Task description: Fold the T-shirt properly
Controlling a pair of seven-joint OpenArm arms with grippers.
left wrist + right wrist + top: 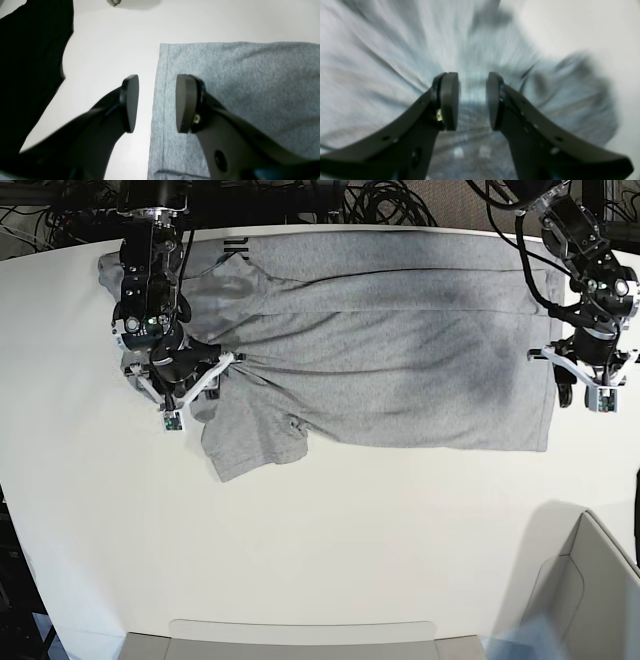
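The light grey T-shirt (380,350) lies spread across the far half of the white table, collar to the left, with a bit of black lettering (232,248) showing near the neck. My left gripper (156,103) is open and straddles the straight hem edge (160,82): one finger is over the bare table, the other over the cloth. In the base view it (583,392) sits at the shirt's right hem. My right gripper (472,100) is open just above bunched fabric (395,62); that view is blurred by motion. In the base view it (190,385) is by the near sleeve (250,440).
A dark shape (30,70) fills the left of the left wrist view. A cardboard box (590,600) stands at the near right corner, and a flat tray edge (300,635) lies along the front. Cables (380,200) run behind the table.
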